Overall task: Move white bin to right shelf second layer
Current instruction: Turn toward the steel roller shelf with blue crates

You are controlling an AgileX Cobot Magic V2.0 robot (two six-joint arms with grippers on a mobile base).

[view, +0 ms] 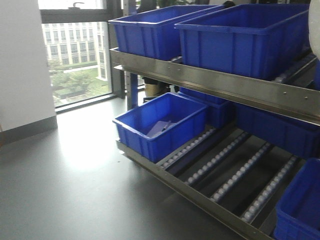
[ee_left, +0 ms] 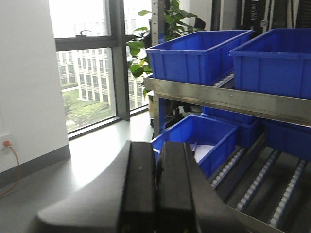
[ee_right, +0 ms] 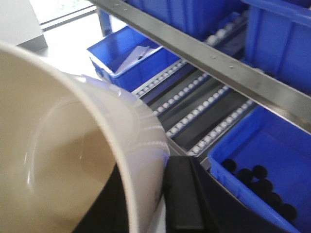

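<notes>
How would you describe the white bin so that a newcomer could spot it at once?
Find the steel roller rack loaded with blue crates. In front of it, at the right end effector, is the white bin. It alone is cream and glossy; every crate is blue.

The front view stands off from the rack (view: 225, 87) and looks at it slantwise and slightly down, with the window (view: 75, 50) at its left. The left wrist view sits lower and looks level over the left claw (ee_left: 157, 150) toward the same window and rack end. The right wrist view is nearest. It looks steeply down past the white bin (ee_right: 73, 145), which fills its left half, onto the roller tier (ee_right: 194, 112). All three share the crate (view: 160, 125) holding paper.
</notes>
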